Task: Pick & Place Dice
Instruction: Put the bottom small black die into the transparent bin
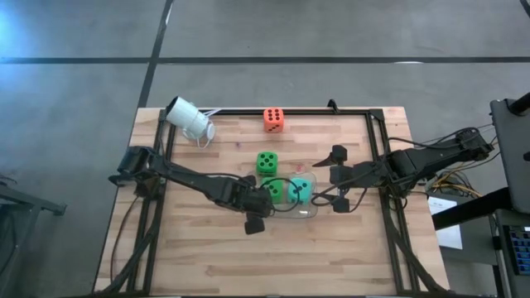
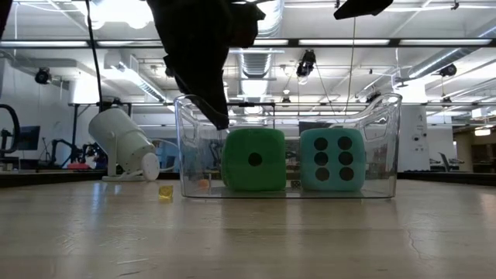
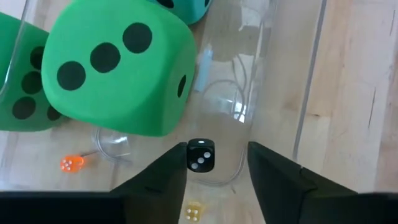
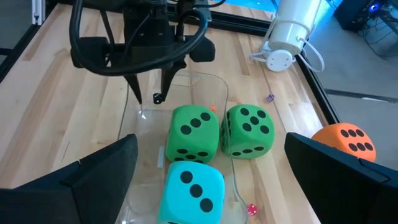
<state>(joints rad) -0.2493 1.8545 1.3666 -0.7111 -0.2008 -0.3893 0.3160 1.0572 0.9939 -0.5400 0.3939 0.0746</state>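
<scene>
The left tool [image 3: 211, 171] hung parted over the clear bin [image 2: 387, 139], a small black die [image 3: 201, 155] between its fingers; release should finish inside the walls. The right tool [image 1: 338, 178] waited spread.

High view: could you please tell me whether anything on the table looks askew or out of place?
The white camera lies tilted over near the table's far left corner, and a tiny yellow die sits loose beside the clear tub.
</scene>
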